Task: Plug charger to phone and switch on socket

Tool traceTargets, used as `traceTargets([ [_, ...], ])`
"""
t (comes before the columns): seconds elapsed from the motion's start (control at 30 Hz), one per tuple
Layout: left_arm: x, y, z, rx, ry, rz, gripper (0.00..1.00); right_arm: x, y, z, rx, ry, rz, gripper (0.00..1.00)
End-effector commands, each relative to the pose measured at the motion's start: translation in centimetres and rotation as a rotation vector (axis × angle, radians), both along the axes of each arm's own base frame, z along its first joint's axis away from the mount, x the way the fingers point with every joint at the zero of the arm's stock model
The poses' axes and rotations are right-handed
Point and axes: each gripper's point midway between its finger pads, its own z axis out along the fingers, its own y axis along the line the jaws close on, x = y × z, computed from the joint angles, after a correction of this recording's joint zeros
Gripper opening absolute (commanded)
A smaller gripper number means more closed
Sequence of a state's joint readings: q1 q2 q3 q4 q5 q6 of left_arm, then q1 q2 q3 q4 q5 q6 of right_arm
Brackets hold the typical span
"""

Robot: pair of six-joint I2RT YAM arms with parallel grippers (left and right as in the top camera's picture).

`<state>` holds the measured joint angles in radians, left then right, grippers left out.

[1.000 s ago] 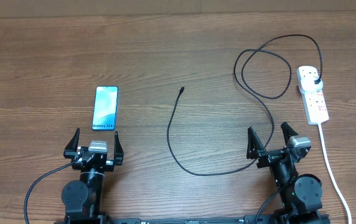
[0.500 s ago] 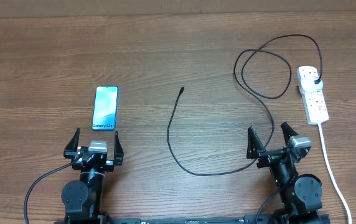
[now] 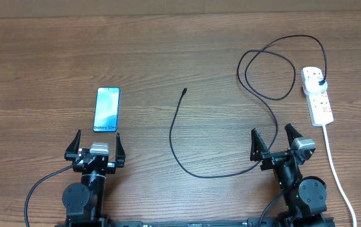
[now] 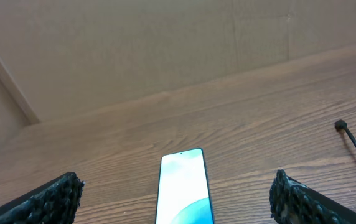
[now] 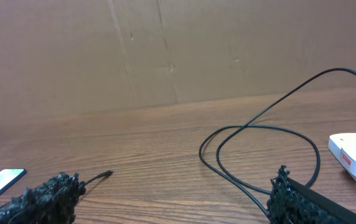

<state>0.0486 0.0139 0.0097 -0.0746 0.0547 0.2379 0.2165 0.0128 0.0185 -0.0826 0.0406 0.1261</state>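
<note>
My left hand (image 3: 98, 134) and right hand (image 3: 271, 129) wide, empty; slim phone (image 3: 106, 110) bright blue, thin black charger (image 3: 184, 93) looped to white socket (image 3: 318, 98).

Wide surface (image 3: 41, 50) of mid-brown wood grain, streaks running side to side, filling nearly the whole overhead view. Along its far edge, a plain tan wall (image 4: 134, 50), matte like board, meeting the wood in a straight line. Vertical seams (image 5: 168, 56) in the panels; a slanted joint (image 4: 8, 74) at far left in the left wrist view. Even, soft light, faint shadows only.
</note>
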Motion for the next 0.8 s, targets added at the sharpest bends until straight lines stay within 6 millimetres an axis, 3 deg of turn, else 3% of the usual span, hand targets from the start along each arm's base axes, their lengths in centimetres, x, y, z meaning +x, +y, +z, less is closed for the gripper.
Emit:
traceTargets([
  [0.0,0.0,0.5,-0.1,-0.009,-0.004,0.025,0.99,0.0,-0.1,-0.2,-0.007,-0.004,-0.003,1.00],
  [0.57,0.0,0.5,0.0,-0.017,-0.006,0.025,1.00,0.0,-0.1,-0.2,-0.007,-0.004,-0.003,1.00],
  [0.77,0.0,0.6,1.3,-0.084,-0.061,0.037,1.00,0.0,-0.1,-0.2,-0.006,-0.004,-0.003,1.00],
])
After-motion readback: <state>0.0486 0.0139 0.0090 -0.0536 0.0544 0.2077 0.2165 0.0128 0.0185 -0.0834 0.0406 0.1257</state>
